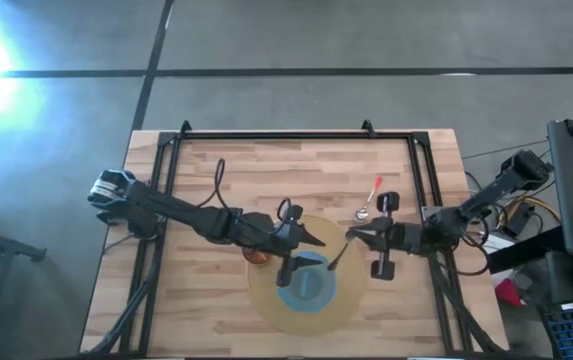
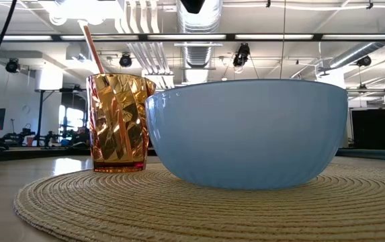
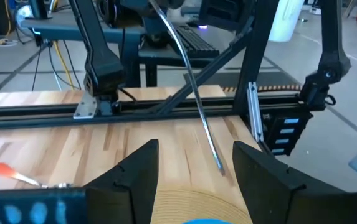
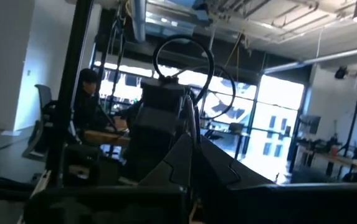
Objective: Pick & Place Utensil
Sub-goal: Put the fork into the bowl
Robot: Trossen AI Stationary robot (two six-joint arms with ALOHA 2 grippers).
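Note:
A thin silver utensil hangs slanted from my right gripper, which is shut on its upper end over the right part of the round woven placemat. My left gripper stands open just left of it, fingers pointing at the utensil's lower end without touching it. A blue bowl sits on the placemat. Beside it stands an amber cup with a copper-coloured stick leaning in it. A spoon with a red handle lies on the wood farther back. My right gripper pinches the silver utensil's upper end between its two shut fingers, coming from the table's right side about level. The utensil hangs below the fingers, slanting down toward the bowl, with its lower tip over the inner part of the placemat.
A black metal frame runs along the table's far, left and right sides. Bare wood shows at the near left and far middle of the table. A person sits in the room beyond, seen in the right wrist view.

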